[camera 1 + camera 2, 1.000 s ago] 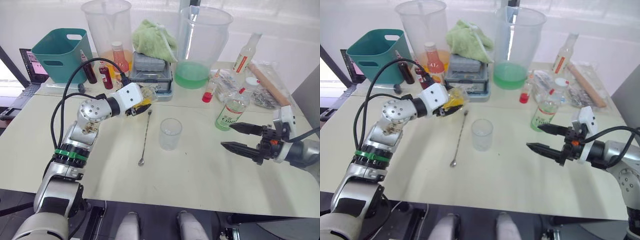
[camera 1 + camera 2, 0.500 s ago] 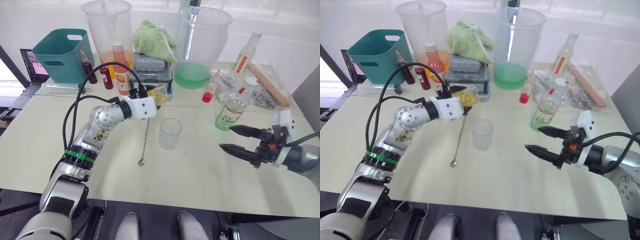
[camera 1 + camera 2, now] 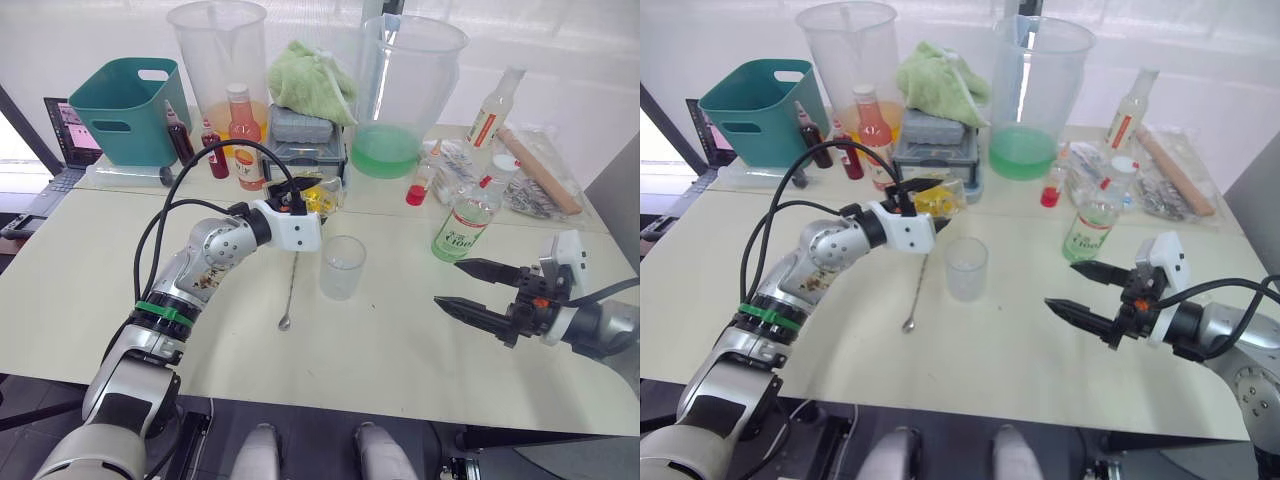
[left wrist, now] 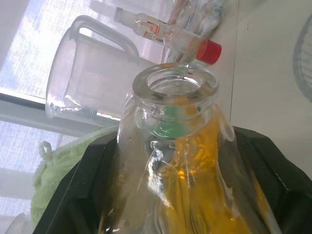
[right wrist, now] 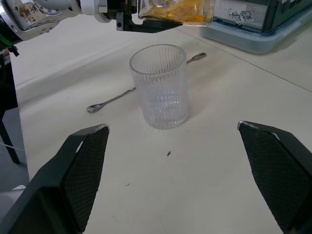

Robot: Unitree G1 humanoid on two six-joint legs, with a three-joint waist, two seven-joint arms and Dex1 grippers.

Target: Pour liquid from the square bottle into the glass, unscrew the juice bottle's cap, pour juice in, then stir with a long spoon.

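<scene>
While left gripper (image 3: 303, 203) clamps square bottle (image 3: 937, 200) by faceted body near glass (image 3: 342, 267), right gripper (image 3: 470, 289) waits wide; slick, fragile.

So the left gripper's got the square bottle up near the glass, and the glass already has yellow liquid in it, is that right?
Not quite. The left gripper does hold the square bottle up beside the glass, but the glass holds no liquid yet. The right wrist view shows the glass clear down to its base, with the yellow liquid all in the bottle.
</scene>
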